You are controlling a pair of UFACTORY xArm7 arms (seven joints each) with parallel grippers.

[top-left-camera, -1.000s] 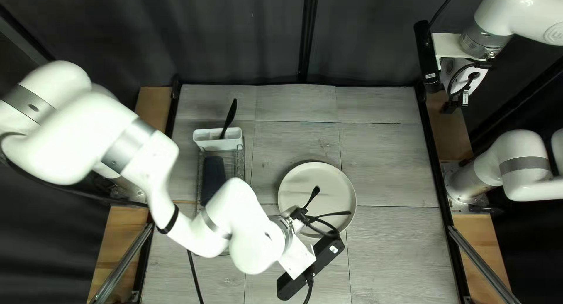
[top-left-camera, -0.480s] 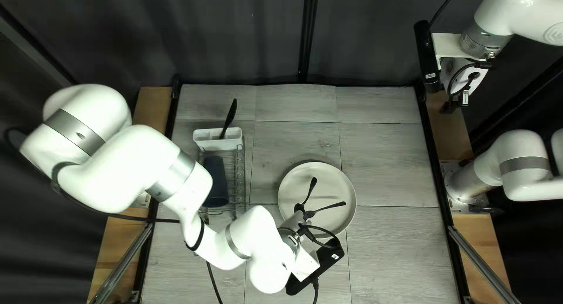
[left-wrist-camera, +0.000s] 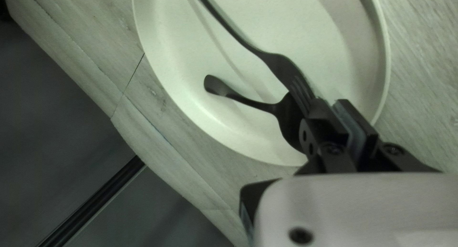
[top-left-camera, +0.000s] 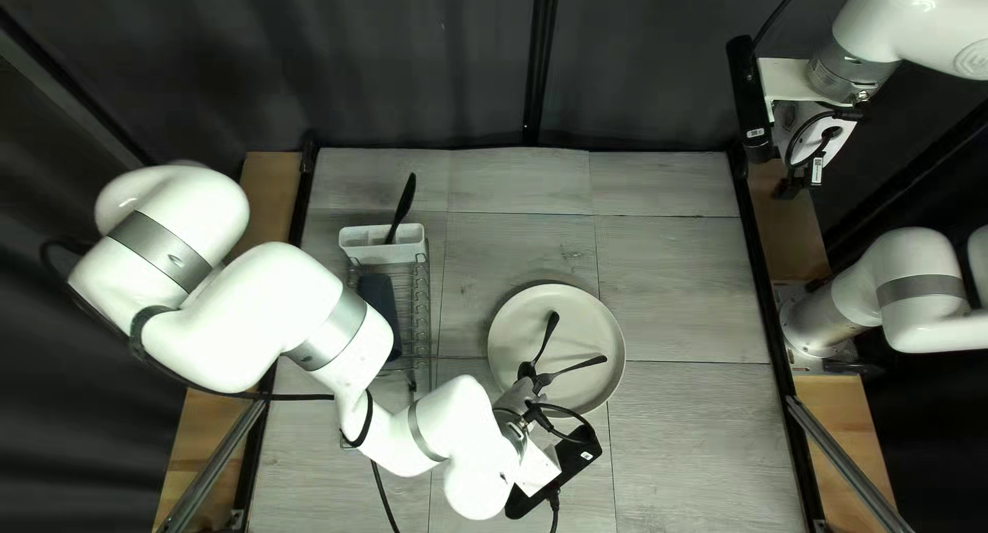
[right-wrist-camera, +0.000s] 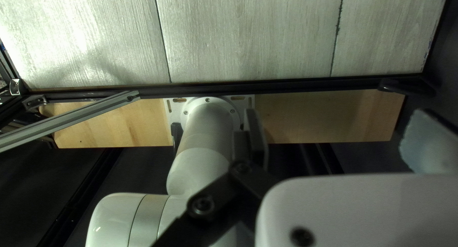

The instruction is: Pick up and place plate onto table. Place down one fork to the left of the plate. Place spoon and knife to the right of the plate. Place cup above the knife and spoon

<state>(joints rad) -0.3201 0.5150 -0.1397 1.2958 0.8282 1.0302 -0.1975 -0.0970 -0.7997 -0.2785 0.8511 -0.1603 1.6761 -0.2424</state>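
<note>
Smooth plate (top-left-camera: 587,332), wood-grained table (top-left-camera: 679,286)

Right side of tabletop (top-left-camera: 700,286): bare boards from plate (top-left-camera: 515,332) to right edge; passable.
Far side: boards run beyond plate's far rim; passable, with right gripper (top-left-camera: 803,178) raised at far right corner, jaws wide apart.
Rack–plate strip: lane of boards between wire rack (top-left-camera: 420,307) and plate's left rim; left arm (top-left-camera: 396,440) blocks its near end.
Rack: obstacle. Cup (top-left-camera: 379,298) inside; dark utensil (top-left-camera: 403,206) sticks up from white holder (top-left-camera: 383,247).
Plate's near rim: left gripper (top-left-camera: 535,382) in the way, jaws drawn together. Fork (left-wrist-camera: 229,25) crosses over spoon (left-wrist-camera: 241,99) beside it.
Near left: loose cable (top-left-camera: 383,492) trails beside arm.
</note>
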